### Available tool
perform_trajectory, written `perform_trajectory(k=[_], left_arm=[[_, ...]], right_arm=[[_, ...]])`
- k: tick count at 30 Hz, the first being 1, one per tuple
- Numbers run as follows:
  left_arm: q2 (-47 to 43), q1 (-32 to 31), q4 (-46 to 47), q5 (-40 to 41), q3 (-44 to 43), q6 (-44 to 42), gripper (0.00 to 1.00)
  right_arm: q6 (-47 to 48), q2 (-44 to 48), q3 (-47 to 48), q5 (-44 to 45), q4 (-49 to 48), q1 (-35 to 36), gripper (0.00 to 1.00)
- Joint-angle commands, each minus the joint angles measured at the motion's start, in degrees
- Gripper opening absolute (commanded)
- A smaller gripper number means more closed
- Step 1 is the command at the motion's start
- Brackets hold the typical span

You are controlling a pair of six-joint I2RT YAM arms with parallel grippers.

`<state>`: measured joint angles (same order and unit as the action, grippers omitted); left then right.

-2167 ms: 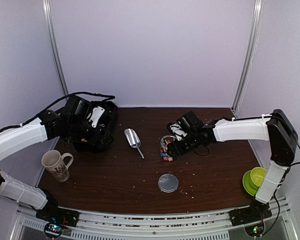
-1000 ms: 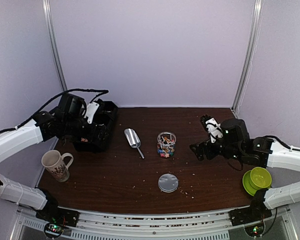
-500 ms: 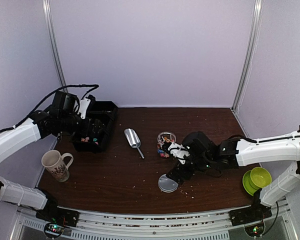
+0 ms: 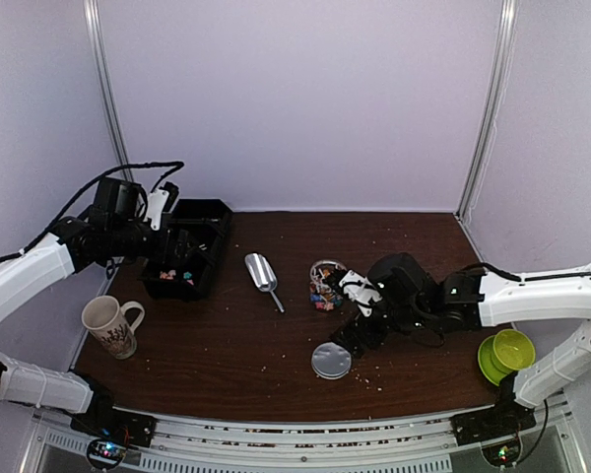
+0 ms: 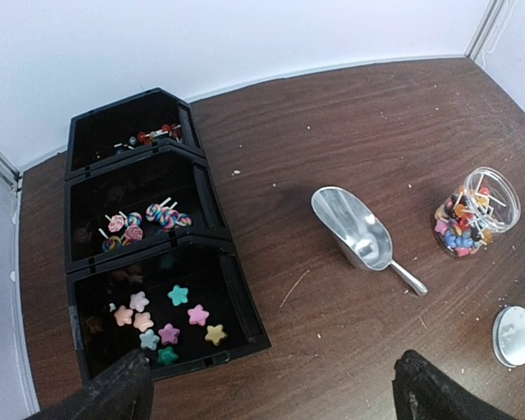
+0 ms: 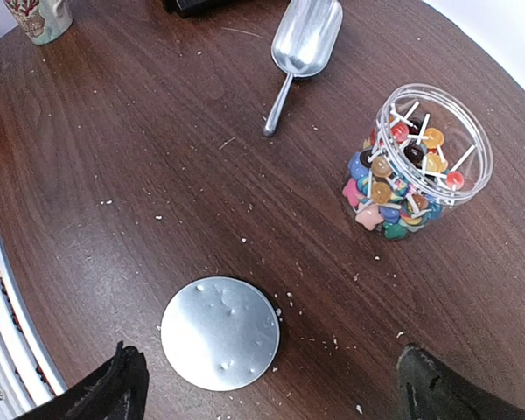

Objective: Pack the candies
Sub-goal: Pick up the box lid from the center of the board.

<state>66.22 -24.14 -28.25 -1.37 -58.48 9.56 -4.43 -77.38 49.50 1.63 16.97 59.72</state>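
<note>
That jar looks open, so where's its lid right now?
In the top view, the lid lies flat on the table, nearer the front edge than the jar, by the right pincer.

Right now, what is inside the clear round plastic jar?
Small colourful candies, some on white sticks, lie piled in the clear plastic jar. Those under the pile are covered, so they cannot be seen.

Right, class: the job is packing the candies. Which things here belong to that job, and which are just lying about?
Belong to the job:
small multicoloured candies
clear plastic jar
black three-compartment plastic tray
shiny metal scoop, probably
round silver metal lid, probably

Just lying about:
cream patterned mug
lime-green bowl
</note>
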Motion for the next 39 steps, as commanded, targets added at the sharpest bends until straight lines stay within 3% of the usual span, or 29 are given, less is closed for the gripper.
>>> perform_trajectory(k=[1, 12, 30, 39], left_arm=[[0.6, 0.4, 3.0, -1.5, 0.2, -0.9, 0.98], [-1.5, 0.5, 3.6, -2.6, 0.6, -0.7, 0.98], [-4.1, 0.5, 1.6, -2.7, 0.0, 2.9, 0.98], [0.1, 0.4, 0.5, -3.5, -3.0, 10.3, 0.98]], right_arm=[[-0.9, 2.7, -1.8, 2.6, 0.2, 0.1, 1.0], [-1.8, 2.2, -4.7, 2.7, 0.3, 0.0, 1.0], [5.1, -8.4, 5.4, 1.8, 7.7, 0.4, 1.0], [5.2, -13.3, 9.6, -2.8, 9.0, 0.5, 1.0]])
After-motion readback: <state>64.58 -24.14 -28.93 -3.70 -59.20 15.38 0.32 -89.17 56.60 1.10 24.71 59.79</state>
